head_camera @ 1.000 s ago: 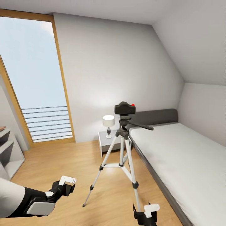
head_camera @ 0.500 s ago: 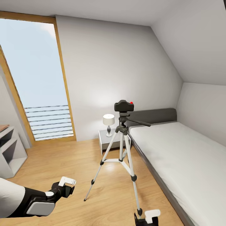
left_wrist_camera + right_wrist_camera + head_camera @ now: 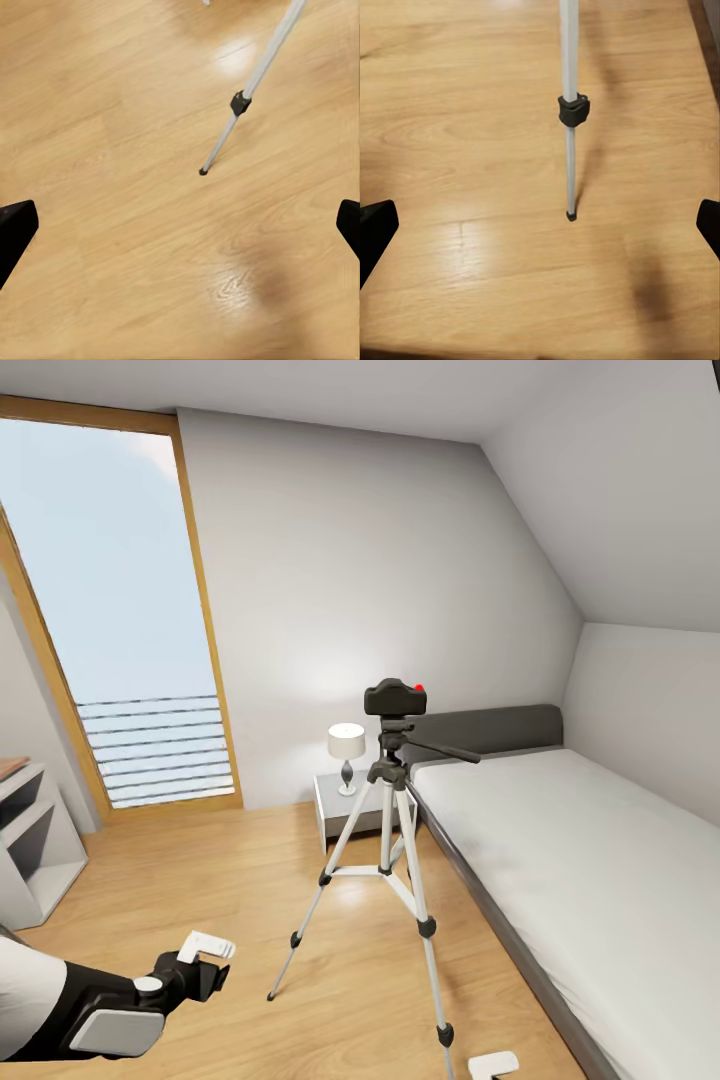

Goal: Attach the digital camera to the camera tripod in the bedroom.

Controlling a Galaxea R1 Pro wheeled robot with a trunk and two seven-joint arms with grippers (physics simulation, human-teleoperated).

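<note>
Black digital camera (image 3: pixel 395 698), red button up, sits on the head of the camera tripod (image 3: pixel 385 840), which stands on the light wood floor (image 3: pixel 220 890) just left of the grey bed (image 3: pixel 570 860). Behind it, a lamp (image 3: pixel 346 752) rests on a nightstand (image 3: pixel 345 812); a tall wood-framed window (image 3: pixel 110 620) lies far left. Left gripper (image 3: pixel 205 958) hangs low at near left, fingers spread wide. Right gripper (image 3: pixel 493 1065) sits at the near edge beside a tripod foot, likewise spread; both hold nothing.
</note>
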